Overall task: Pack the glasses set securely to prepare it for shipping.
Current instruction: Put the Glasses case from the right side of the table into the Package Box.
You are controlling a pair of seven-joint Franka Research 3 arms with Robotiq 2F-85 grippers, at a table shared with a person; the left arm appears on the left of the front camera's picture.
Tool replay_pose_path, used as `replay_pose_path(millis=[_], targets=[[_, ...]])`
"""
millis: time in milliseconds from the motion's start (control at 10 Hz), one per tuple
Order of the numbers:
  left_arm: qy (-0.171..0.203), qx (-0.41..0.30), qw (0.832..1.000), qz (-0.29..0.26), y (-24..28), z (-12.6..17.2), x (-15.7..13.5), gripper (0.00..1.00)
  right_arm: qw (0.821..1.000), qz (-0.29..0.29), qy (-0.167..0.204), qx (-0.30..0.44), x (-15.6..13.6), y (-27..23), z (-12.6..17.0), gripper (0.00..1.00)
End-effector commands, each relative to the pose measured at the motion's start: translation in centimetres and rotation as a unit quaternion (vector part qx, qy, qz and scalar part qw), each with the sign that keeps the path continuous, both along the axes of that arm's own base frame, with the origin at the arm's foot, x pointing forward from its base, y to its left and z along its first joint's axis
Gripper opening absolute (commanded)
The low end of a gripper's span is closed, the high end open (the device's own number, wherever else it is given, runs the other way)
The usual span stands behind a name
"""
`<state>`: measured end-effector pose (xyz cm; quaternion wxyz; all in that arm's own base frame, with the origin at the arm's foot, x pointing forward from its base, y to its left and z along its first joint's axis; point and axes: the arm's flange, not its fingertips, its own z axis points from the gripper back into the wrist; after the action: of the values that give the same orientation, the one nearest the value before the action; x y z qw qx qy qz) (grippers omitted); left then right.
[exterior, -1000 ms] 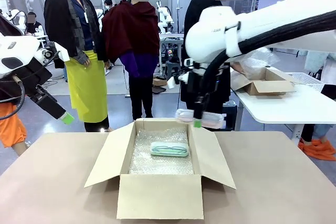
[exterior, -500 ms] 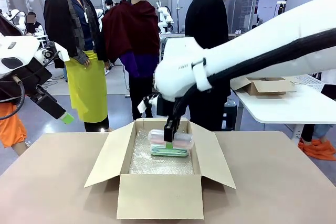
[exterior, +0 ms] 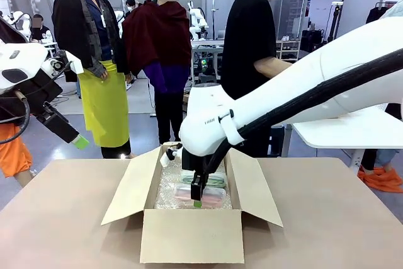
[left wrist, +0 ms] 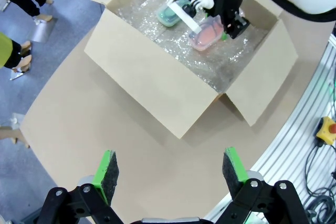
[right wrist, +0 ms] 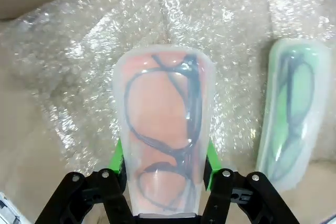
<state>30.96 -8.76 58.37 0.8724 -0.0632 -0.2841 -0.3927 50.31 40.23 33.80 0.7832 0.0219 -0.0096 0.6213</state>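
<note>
- In the last second the right arm has swung over from the side and dipped down into the box point(exterior: 189, 237). It has brought the pink case point(right wrist: 163, 124) with it. The left arm has not moved.
- The pink case is now low inside the box, just over the bubble wrap point(right wrist: 73, 51). I cannot tell if it touches the wrap yet.
- The right gripper point(right wrist: 163, 162) squeezes the pink case tight between its green pads, one pad on each long side near one end. I think this grip keeps the case flat, so it can lie down softly.
- The pink case is flat with round corners. It has a pink bottom and a clear top, and dark glasses show inside.
- The green case point(right wrist: 291, 114) lies flat on the wrap, beside the pink one but not touching it. It has the same shape, with glasses inside too.
- I think the pink case comes down next to the green one so both lie side by side, not piled up.
- The bubble wrap covers the box floor like a soft bed, likely so the cases don't get bumped.
- The box sits on the table point(exterior: 56, 218) with its flaps spread out, so the arm can reach in.
- The left gripper point(left wrist: 168, 169) is wide open and holds nothing. It hangs high over the table, out of the way.
- A person point(exterior: 252, 42) stands at the far side, behind the box.
</note>
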Motion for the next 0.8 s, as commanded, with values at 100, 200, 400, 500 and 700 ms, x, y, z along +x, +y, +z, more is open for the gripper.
replay_pose_path(millis=[100,200,400,500,700], targets=[[-0.002,-0.002,1.0,-0.003,0.2,0.1,-0.1,1.0,1.0,-0.007,-0.012,-0.014,-0.1,0.5,-1.6,0.8],[-0.002,-0.002,1.0,-0.003,0.2,0.1,-0.1,1.0,1.0,0.005,-0.014,-0.019,-0.3,0.6,-1.5,0.91],[-0.002,-0.002,1.0,-0.003,0.2,0.1,-0.1,1.0,1.0,0.008,-0.022,-0.017,-0.6,0.6,-0.6,1.0],[-0.002,-0.002,1.0,-0.003,0.2,0.1,-0.1,1.0,1.0,0.004,-0.025,-0.014,-0.5,0.3,-0.1,1.0],[-0.002,-0.002,1.0,-0.003,0.2,0.1,-0.1,1.0,1.0,-0.002,-0.029,-0.004,-0.4,-0.2,1.0,1.0]])
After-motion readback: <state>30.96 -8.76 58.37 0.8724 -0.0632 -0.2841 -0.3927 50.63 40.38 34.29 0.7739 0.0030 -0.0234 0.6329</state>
